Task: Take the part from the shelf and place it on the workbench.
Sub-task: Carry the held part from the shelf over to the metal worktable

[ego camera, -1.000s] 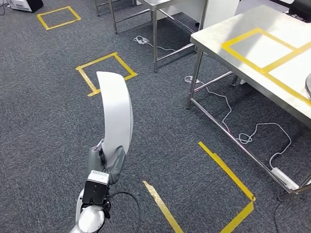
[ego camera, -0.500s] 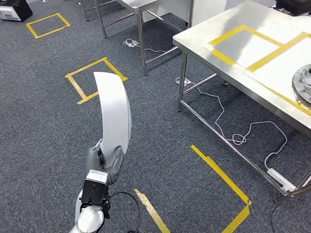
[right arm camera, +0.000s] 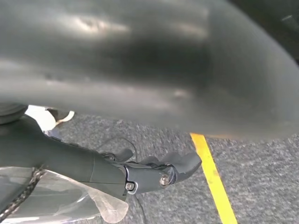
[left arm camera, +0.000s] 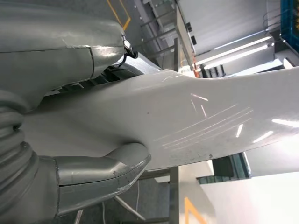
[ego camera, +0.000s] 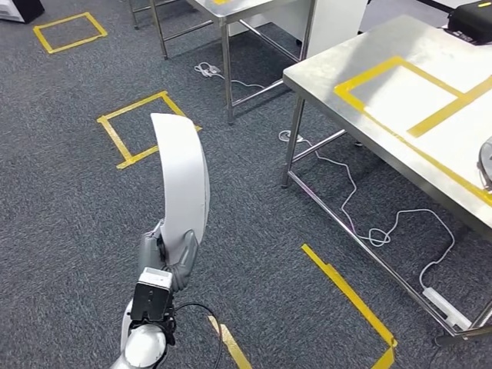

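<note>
A long, curved white part [ego camera: 183,181] stands upright in my left hand [ego camera: 168,257], which grips its lower end low in the head view. In the left wrist view the part's smooth white surface [left arm camera: 197,121] runs across the picture, with the grey thumb [left arm camera: 105,172] pressed against it. The steel workbench [ego camera: 325,73], marked with yellow tape frames, stands to the right, well apart from the part. My right hand [right arm camera: 155,172] hangs over the carpet with its dark fingers stretched out, slightly bent, and nothing in them.
A second steel table [ego camera: 232,9] stands at the back. White cables [ego camera: 360,207] and a power strip [ego camera: 447,304] lie under the workbench. Yellow tape squares [ego camera: 139,127] and strips [ego camera: 348,292] mark the grey carpet. A round metal piece [ego camera: 486,163] sits at the workbench's right edge.
The whole picture has shifted as the camera moved; the workbench now sits a little differently in view. My left hand still holds the white part upright in the same way.
</note>
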You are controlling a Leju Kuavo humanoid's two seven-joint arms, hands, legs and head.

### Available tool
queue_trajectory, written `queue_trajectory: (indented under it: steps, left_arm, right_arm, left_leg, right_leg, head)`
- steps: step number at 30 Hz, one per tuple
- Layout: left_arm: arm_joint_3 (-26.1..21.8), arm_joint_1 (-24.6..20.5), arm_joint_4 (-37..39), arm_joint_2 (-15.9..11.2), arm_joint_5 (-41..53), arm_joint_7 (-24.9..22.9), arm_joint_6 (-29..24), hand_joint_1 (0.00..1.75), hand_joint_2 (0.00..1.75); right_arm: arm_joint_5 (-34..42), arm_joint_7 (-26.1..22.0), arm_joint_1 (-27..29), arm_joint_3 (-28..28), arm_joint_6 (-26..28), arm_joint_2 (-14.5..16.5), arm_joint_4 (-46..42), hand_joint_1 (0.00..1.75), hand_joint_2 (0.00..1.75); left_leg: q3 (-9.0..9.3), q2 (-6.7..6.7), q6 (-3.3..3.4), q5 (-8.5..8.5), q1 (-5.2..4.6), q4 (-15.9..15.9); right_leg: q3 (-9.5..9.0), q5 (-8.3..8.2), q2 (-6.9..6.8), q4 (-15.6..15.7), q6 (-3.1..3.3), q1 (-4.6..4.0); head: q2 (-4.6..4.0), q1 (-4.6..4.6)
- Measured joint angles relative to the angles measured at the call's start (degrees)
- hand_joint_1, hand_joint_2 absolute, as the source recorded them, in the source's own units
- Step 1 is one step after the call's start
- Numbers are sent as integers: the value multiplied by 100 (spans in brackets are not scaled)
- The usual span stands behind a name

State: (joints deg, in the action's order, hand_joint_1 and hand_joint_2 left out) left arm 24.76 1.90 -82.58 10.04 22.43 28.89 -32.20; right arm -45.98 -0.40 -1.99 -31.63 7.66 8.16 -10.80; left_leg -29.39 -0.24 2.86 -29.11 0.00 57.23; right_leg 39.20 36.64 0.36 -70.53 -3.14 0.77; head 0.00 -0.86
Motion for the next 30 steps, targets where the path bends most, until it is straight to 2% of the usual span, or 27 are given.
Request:
queue_trajectory:
  steps: [1,2,3,4,5,7,9,10,12,13,14,15,16,17,18,19,20,21,22,23,24,25,26,28,29,30]
  left_arm:
    - [-1,1,2,1,-1,0,0,175,175]
    - [-2,2,4,0,-1,0,0,175,175]
    - [-2,1,7,-1,-1,0,0,175,175]
    - [-2,-1,9,0,-1,0,-1,175,175]
    - [-2,-4,11,1,-1,0,-1,175,175]
    - [0,-15,12,8,-1,7,-3,175,175]
    - [1,-23,11,10,-1,16,-4,175,175]
    - [0,-24,11,7,-1,18,-4,175,175]
    - [-1,-14,11,-4,-1,20,-4,175,175]
    - [-2,-7,11,-9,-1,20,-3,175,175]
    - [-2,-2,11,-14,-2,20,-3,175,175]
    - [-2,-2,11,-17,-2,20,-2,175,175]
    - [-2,-2,11,-18,-2,20,-1,175,175]
    - [-2,-2,11,-19,-1,20,1,175,175]
    - [-2,-3,11,-21,-1,20,2,175,175]
    - [-2,0,12,-24,-1,20,2,175,175]
    - [-3,5,13,-27,-1,20,2,175,175]
    - [-3,7,13,-28,-2,20,2,175,175]
    - [-2,7,13,-23,-2,20,3,175,175]
    - [-1,0,12,-16,-2,20,3,175,175]
    - [1,-10,11,-5,-1,22,4,175,175]
    - [3,-15,11,5,-1,24,4,175,175]
    - [2,-15,11,10,-1,26,5,175,175]
    - [1,-5,11,13,-1,29,10,175,175]
    - [1,-1,11,12,1,30,20,175,175]
    - [2,-2,11,12,2,30,32,175,175]
  right_arm:
    - [-2,0,10,-1,-1,-4,0,0,0]
    - [-2,-1,19,-2,-1,-8,1,0,0]
    - [-2,-1,19,-3,-3,-13,2,0,0]
    - [-3,-2,14,-4,-4,-15,2,0,0]
    - [-7,-3,10,-5,-6,-17,2,0,0]
    - [-16,-5,2,-6,-8,-22,0,0,0]
    - [-13,-14,6,-8,-25,-26,0,0,0]
    - [2,-21,3,-10,-42,-26,0,0,0]
    - [47,-41,-2,-19,-79,-27,0,0,0]
    - [68,-58,-1,-29,-92,-28,0,0,0]
    - [84,-77,0,-41,-103,-28,0,0,0]
    - [94,-96,-3,-56,-114,-29,0,0,0]
    - [101,-112,-10,-72,-124,-29,0,0,0]
    - [107,-121,-19,-87,-132,-29,1,0,0]
    - [112,-124,-31,-99,-137,-29,1,0,0]
    - [116,-123,-46,-108,-139,-29,0,0,0]
    - [121,-123,-55,-114,-140,-29,0,0,0]
    - [124,-124,-57,-116,-141,-29,-1,0,0]
    - [126,-123,-53,-118,-143,-30,-1,0,0]
    - [127,-124,-39,-121,-144,-32,0,0,0]
    - [128,-124,-29,-125,-145,-34,0,0,0]
    - [128,-124,-28,-131,-146,-37,0,0,0]
    - [128,-124,-30,-136,-145,-38,0,0,0]
    - [128,-124,-38,-145,-151,-38,0,0,0]
    - [128,-124,-35,-149,-157,-38,0,0,0]
    - [129,-124,-28,-152,-165,-38,0,0,0]
  left_leg:
    - [108,-1,-21,-75,8,0]
    - [199,3,-48,-154,11,0]
    - [273,6,-78,-222,9,5]
    - [313,11,-115,-282,3,9]
    - [336,15,-151,-322,-3,15]
    - [356,21,-204,-355,-6,37]
    - [235,21,-251,-358,2,323]
    - [70,20,-281,-414,11,623]
    - [-380,18,-331,-708,26,1343]
    - [-567,18,-343,-860,31,1586]
    - [-686,18,-348,-910,34,1674]
    - [-711,15,-344,-798,36,1565]
    - [-656,-3,-334,-548,39,1289]
    - [-562,-68,-321,-243,46,920]
    - [-479,-153,-298,-59,50,589]
    - [-424,-234,-273,39,49,359]
    - [-406,-294,-246,72,46,247]
    - [-409,-296,-220,48,36,232]
    - [-400,-260,-189,100,36,220]
    - [-386,-210,-155,151,44,200]
    - [-372,-153,-119,170,53,178]
    - [-361,-92,-86,186,61,155]
    - [-356,-31,-66,189,58,144]
    - [-360,89,-45,180,34,145]
    - [-360,149,-37,174,20,145]
    - [-357,203,-31,168,6,145]
  right_leg:
    - [-5,-238,-10,294,-4,0]
    - [-44,-621,-36,634,6,-3]
    - [-78,-901,-63,913,30,-12]
    - [-115,-1127,-82,1088,76,-27]
    - [-127,-1223,-91,1150,129,-41]
    - [-175,-1194,-70,1152,216,-45]
    - [-241,-1169,-56,1183,258,-17]
    - [-276,-1149,-53,1196,276,-4]
    - [-334,-1090,-42,1199,307,-1]
    - [-365,-1061,-28,1198,312,-1]
    - [-402,-1032,-1,1198,314,-2]
    - [-442,-1008,39,1198,310,-1]
    - [-483,-988,87,1198,304,-1]
    - [-504,-972,140,1200,295,1]
    - [-518,-965,197,1198,279,1]
    - [-510,-964,254,1196,253,4]
    - [-490,-965,309,1195,221,7]
    - [-482,-973,365,1198,181,10]
    - [-466,-978,416,1207,138,12]
    - [-447,-962,409,1193,106,13]
    - [-392,-896,346,1103,80,8]
    - [-283,-775,251,900,62,2]
    - [-117,-603,134,571,51,-1]
    - [250,-298,24,-174,31,-5]
    - [349,-260,10,-377,30,-6]
    - [334,-328,-2,-354,39,-8]
  head:
    - [0,-1]
    - [0,-1]
    - [0,2]
    - [0,6]
    - [0,11]
    - [0,18]
    - [0,32]
    - [0,44]
    - [0,61]
    - [0,61]
    - [0,60]
    - [0,60]
    - [0,60]
    - [0,60]
    - [0,57]
    - [0,60]
    - [0,61]
    - [0,61]
    - [0,64]
    - [0,60]
    - [-1,46]
    - [-1,32]
    - [-1,20]
    - [0,9]
    - [-1,10]
    - [-1,9]
